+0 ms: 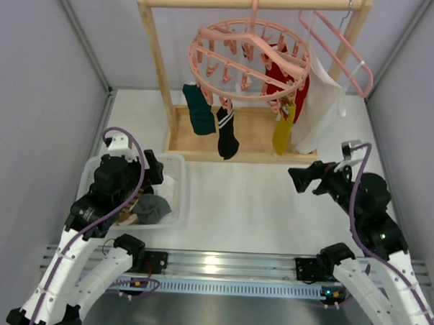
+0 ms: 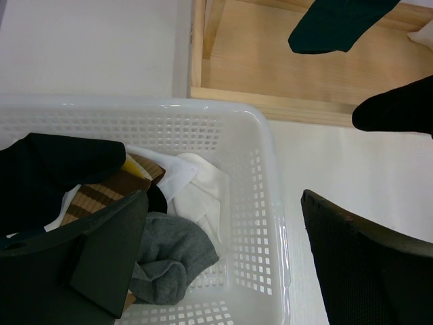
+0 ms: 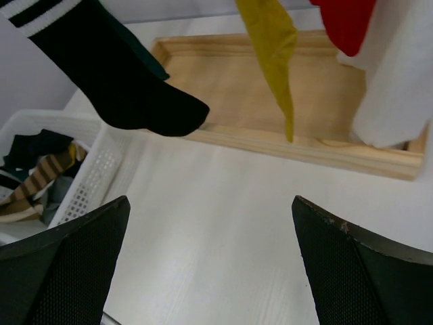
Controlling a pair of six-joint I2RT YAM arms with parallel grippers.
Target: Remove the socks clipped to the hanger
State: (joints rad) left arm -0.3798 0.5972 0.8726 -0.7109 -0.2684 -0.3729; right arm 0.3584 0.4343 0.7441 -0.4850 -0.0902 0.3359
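Note:
The round pink hanger (image 1: 250,59) hangs from the wooden rack's bar. Clipped to it are a dark teal sock (image 1: 199,110), a black sock with white stripes (image 1: 227,134), red socks (image 1: 289,83) and a mustard yellow sock (image 1: 282,133). My left gripper (image 1: 152,170) is open and empty over the right side of the white basket (image 2: 203,105); its fingers (image 2: 115,250) are in the air above the basket. My right gripper (image 1: 300,179) is open and empty above the table, below and in front of the black sock (image 3: 115,81) and the yellow sock (image 3: 274,47).
The wooden rack (image 1: 157,59) has a flat base (image 3: 270,108) at the back. A white cloth bag (image 1: 320,109) and a plain pink triangular hanger (image 1: 337,49) hang at its right. The basket (image 1: 178,197) holds a grey sock (image 2: 172,254) and other dropped socks.

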